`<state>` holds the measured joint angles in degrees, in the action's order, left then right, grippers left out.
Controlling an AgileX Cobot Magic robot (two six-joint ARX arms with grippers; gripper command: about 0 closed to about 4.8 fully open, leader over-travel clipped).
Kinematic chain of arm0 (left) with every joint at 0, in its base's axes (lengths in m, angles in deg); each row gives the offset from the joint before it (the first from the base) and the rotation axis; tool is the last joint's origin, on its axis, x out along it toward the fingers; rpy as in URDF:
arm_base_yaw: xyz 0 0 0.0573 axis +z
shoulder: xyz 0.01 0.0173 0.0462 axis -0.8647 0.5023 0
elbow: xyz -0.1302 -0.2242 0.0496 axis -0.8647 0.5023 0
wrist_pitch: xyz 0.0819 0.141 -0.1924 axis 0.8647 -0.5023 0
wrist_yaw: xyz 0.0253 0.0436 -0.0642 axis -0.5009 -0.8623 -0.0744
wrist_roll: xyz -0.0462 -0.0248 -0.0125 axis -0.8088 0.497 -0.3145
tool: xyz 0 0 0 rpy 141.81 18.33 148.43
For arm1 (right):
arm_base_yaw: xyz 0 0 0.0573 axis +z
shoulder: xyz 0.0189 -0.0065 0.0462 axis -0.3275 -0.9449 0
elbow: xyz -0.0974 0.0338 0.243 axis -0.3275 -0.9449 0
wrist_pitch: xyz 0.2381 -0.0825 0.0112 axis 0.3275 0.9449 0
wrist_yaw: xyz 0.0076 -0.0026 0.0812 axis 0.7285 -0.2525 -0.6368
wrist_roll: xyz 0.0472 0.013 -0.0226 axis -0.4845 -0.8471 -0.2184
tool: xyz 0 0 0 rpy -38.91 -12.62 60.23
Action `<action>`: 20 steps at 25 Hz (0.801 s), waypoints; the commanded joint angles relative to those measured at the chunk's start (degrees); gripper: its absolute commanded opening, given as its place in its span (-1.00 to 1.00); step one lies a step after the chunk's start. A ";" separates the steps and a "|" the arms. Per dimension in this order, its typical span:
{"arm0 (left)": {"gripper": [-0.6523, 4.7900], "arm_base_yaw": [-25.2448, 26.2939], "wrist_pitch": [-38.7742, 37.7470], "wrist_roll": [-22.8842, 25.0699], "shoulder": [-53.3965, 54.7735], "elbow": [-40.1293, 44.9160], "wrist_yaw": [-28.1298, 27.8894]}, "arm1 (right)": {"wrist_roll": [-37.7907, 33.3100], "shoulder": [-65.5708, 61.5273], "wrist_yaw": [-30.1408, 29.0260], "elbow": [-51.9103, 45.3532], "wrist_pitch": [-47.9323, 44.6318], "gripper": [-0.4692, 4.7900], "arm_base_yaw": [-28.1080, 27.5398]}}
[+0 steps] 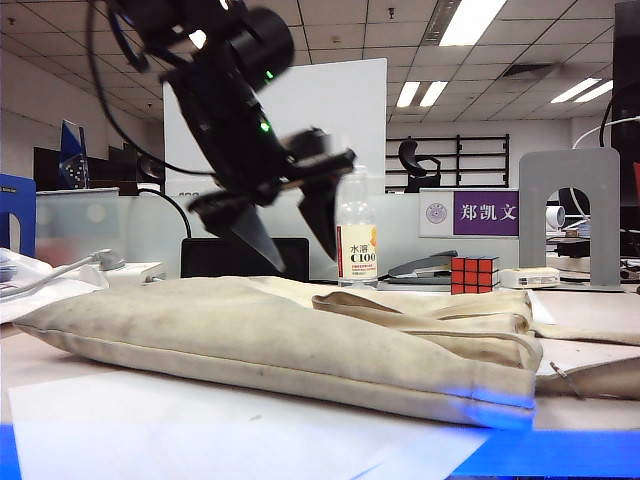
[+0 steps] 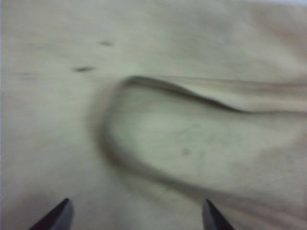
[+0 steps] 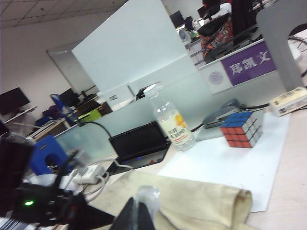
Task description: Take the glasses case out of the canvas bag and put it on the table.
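On the table (image 1: 600,305) nearest the camera lay the canvas bag (image 1: 260,340) (glasses case nowhere visible). Above it hung the left gripper (image 1: 285,235), jaws spread wide and empty; the right gripper (image 3: 137,218) sat closed, holding nothing.

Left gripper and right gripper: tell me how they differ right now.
The left gripper hangs over the canvas bag with its jaws spread wide; the right gripper has its jaws shut together. The left gripper points down at the bag's cloth and strap, while the right gripper points roughly level across the table. Both are dark and hold nothing.
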<state>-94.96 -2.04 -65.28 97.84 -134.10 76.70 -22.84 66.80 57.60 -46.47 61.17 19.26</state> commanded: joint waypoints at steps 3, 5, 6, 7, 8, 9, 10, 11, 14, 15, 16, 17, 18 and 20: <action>0.53 -1.09 -3.39 2.01 7.02 -8.68 3.69 | -0.28 0.15 -2.47 0.22 0.33 -0.84 -0.02; 0.53 -1.07 -5.05 3.91 9.86 -11.96 2.10 | -0.33 0.15 -3.74 0.20 1.07 -0.84 -0.02; 0.53 -0.94 -6.12 4.42 11.08 -13.40 1.44 | -0.57 0.13 -4.35 0.20 1.33 -0.84 0.00; 0.53 -0.52 -7.78 4.48 12.70 -15.17 0.66 | -1.22 0.13 -4.87 0.20 1.66 -0.84 -0.02; 0.53 -0.11 -9.35 4.48 13.88 -16.52 -0.17 | -1.66 0.15 -5.20 0.20 1.92 -0.84 -0.02; 0.53 0.22 -11.10 4.48 15.02 -17.70 -0.63 | -1.77 0.15 -5.88 0.20 2.03 -0.84 -0.02; 0.53 0.79 -13.18 4.50 16.13 -18.78 -1.29 | -1.75 0.15 -7.08 0.20 2.01 -0.84 -0.02; 0.53 1.20 -14.93 4.57 16.92 -19.39 -1.68 | -1.77 0.15 -7.78 0.22 2.01 -0.84 -0.02; 0.53 2.25 -17.88 4.87 17.57 -19.43 -3.58 | -1.75 0.13 -9.38 0.22 2.01 -0.84 -0.02; 0.53 2.58 -18.36 5.84 17.57 -19.43 -4.61 | -1.77 0.13 -9.57 0.22 2.01 -0.84 -0.02; 0.53 2.95 -18.51 6.27 17.57 -19.43 -5.03 | -1.75 0.13 -9.55 0.20 2.01 -0.84 -0.02; 0.53 2.95 -18.40 6.69 17.57 -19.43 -5.46 | -1.75 0.13 -9.57 0.20 2.01 -0.84 -0.02; 0.53 2.99 -18.16 7.17 17.57 -19.43 -5.42 | -1.75 0.13 -9.57 0.20 2.01 -0.84 -0.02; 0.45 3.19 -17.86 7.04 17.40 -19.54 -4.33 | -1.73 0.15 -9.53 0.20 2.01 -0.84 -0.02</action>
<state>-92.19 -18.67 -58.59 115.24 -153.75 72.70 -24.56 66.80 48.22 -46.47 64.12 19.26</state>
